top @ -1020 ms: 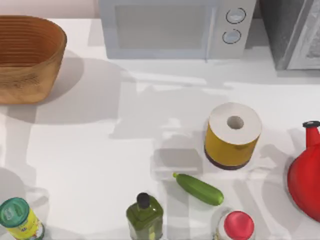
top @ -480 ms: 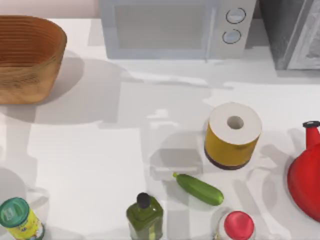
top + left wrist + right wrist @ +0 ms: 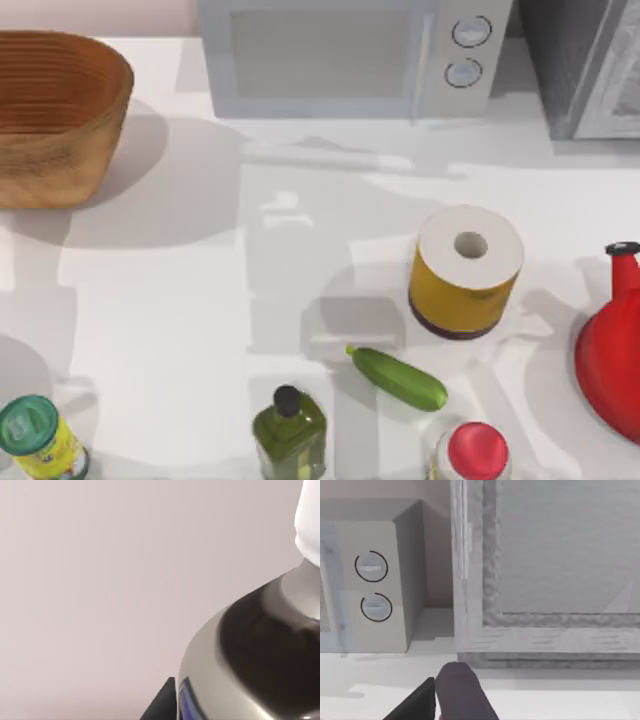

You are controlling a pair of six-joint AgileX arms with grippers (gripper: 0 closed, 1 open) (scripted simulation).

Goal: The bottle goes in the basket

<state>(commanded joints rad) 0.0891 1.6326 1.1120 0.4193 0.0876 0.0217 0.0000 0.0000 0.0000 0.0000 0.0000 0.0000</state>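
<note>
The bottle (image 3: pixel 260 650) looms close in the left wrist view, with its white cap, dark neck and grey label set against a plain pale wall. A dark fingertip (image 3: pixel 162 706) of my left gripper lies against the bottle's side, so the gripper is shut on it. The woven tan-orange basket (image 3: pixel 55 115) stands at the table's far left with nothing inside it. In the right wrist view, my right gripper (image 3: pixel 447 700) hangs well in front of the microwave and the grey appliance at the back right.
A microwave (image 3: pixel 340 55) and a grey appliance (image 3: pixel 590 60) line the back. A yellow-wrapped paper roll (image 3: pixel 466 270), a cucumber (image 3: pixel 398 378), an olive-green bottle (image 3: pixel 289 432), a red-lidded jar (image 3: pixel 475 452), a red kettle (image 3: pixel 612 345) and a green-lidded can (image 3: pixel 35 435) fill the front.
The arm shadows on the table have drifted to the left. Nothing standing on the table has moved.
</note>
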